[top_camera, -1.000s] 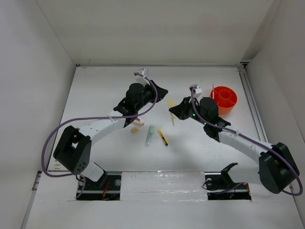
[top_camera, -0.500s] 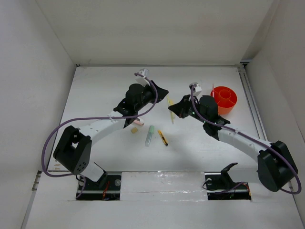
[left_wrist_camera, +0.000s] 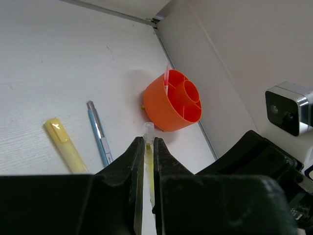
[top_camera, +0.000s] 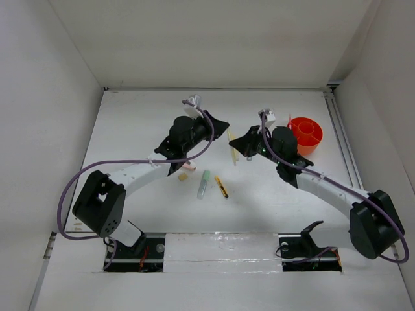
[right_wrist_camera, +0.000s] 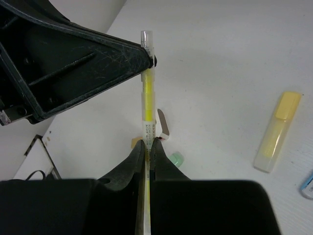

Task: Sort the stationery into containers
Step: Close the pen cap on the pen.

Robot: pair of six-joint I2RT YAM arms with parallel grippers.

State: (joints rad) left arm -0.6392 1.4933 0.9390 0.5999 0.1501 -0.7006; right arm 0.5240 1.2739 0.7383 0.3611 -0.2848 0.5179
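**Left end effector** (left_wrist_camera: pixel 148 144): fingers pressed together on the thin yellow pen (right_wrist_camera: pixel 148 98), pinching it just below its clear cap. In the overhead view it sits at mid-table (top_camera: pixel 220 125), tip to tip with the other arm.

**Right end effector** (right_wrist_camera: pixel 148 147): fingers pinching the same thin yellow pen further down its barrel. Both arms therefore hold this one pen, lifted off the table (top_camera: pixel 142 129).

**Orange pot** (left_wrist_camera: pixel 171 105): round, with a central well and outer sections. It stands at the right side of the table, near the far right corner and beyond the right end effector.

**Red pen** (left_wrist_camera: pixel 167 78): upright in one outer section of the pot.

**Yellow marker** (left_wrist_camera: pixel 63 144): flat on the table.

**Grey-blue pen** (left_wrist_camera: pixel 98 132): lies just beside the yellow marker, roughly parallel to it and apart from it.

**Pale green marker** (top_camera: pixel 204 184): flat on the table, nearer the arm bases.

**Short yellow-black pen** (top_camera: pixel 222 187): just to the right of the pale green marker.

**Tan eraser** (top_camera: pixel 183 177): on the table beside the left arm's forearm.

**Pink eraser** (top_camera: pixel 189 167): close by the tan eraser, partly hidden by the arm.
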